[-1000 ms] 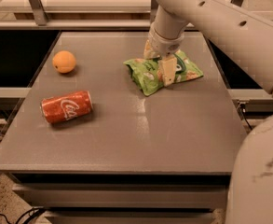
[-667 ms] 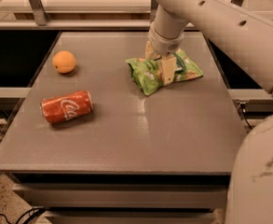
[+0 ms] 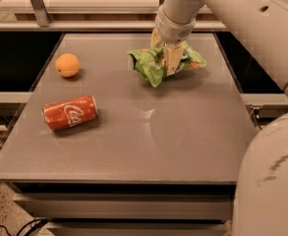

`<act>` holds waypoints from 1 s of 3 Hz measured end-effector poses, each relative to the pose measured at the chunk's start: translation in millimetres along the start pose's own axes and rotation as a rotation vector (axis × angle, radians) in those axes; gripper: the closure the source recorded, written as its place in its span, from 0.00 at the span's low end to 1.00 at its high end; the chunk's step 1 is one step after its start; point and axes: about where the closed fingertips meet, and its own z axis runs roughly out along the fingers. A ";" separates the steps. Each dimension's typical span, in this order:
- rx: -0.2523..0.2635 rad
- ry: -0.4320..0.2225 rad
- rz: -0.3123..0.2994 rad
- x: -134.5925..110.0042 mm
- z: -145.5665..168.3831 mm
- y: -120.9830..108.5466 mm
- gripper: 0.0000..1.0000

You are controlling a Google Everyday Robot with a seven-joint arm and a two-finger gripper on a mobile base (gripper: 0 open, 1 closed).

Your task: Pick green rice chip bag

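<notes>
The green rice chip bag [image 3: 146,64] is crumpled and pinched in my gripper [image 3: 169,67] over the far middle of the grey table [image 3: 148,141]. The bag hangs slightly above the tabletop, with a shadow under it. My cream-coloured fingers [image 3: 172,57] come down from above and are shut on the bag's middle. The arm reaches in from the upper right and hides part of the bag's far side.
A red soda can [image 3: 70,113] lies on its side at the table's left. An orange [image 3: 67,65] sits at the far left. The robot's white body [image 3: 271,181] fills the lower right. A shelf rail [image 3: 84,26] runs behind the table.
The gripper has risen a little with the bag pinched in it; the bag is bunched up and off the table. The can and the orange have not moved.
</notes>
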 end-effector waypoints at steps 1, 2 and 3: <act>0.027 -0.020 -0.033 -6.1 -23.4 -8.6 1.00; 0.063 -0.029 -0.063 -11.8 -48.5 -15.0 1.00; 0.096 -0.043 -0.095 -18.6 -72.7 -18.5 1.00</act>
